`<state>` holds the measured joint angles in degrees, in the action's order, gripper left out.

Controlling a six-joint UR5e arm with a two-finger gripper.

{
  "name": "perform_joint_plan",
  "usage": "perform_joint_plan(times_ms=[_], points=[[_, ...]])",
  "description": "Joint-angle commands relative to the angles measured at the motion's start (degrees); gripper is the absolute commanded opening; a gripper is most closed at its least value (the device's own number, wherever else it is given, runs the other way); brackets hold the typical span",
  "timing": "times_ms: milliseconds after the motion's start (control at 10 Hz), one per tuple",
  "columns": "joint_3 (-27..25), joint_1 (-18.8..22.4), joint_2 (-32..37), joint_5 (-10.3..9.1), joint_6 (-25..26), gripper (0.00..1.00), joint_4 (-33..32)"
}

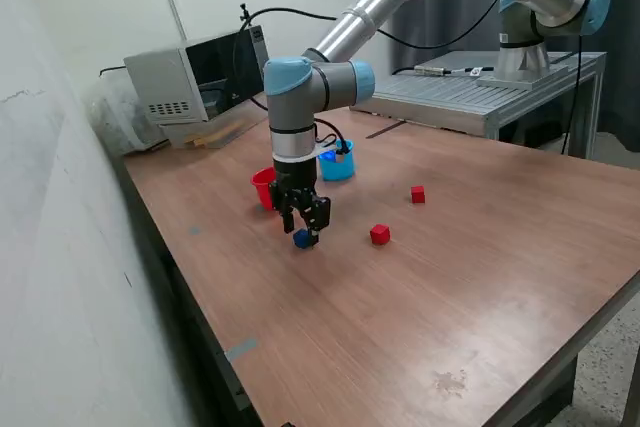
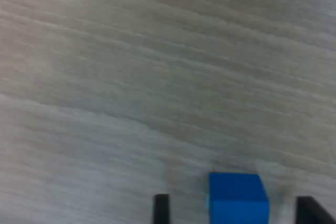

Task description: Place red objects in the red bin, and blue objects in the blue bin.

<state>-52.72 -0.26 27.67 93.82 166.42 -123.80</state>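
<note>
Blue cube (image 2: 238, 196) on table (image 1: 480, 287), directly below gripper (image 1: 306, 231), between fingers (image 2: 161, 208), nearer one finger than other. Jaws apart, not yet clamped. We judge next move: close on cube, lift, carry to blue cup (image 1: 337, 163) beyond arm.

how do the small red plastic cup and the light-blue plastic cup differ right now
The small red plastic cup is red; the light-blue plastic cup is light blue. In the exterior view the red cup is partly hidden behind the gripper, while the blue cup shows more fully, farther back and to that view's right. Both stand upright on the wooden table and look similar in size.
</note>
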Motion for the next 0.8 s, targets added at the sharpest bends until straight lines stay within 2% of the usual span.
perform_joint_plan(times_ms=[0,300,400,600,700], points=[[0.0,0.1,0.0,1.19,0.0,0.0,-0.2],[-2.3,0.0,3.2,0.93,0.0,0.0,-0.7],[-5.4,0.0,5.1,0.84,0.1,0.0,-0.4],[-14.9,-0.1,13.2,1.01,1.3,0.0,-0.5],[-19.6,-0.3,17.4,1.19,4.3,0.0,-0.6]])
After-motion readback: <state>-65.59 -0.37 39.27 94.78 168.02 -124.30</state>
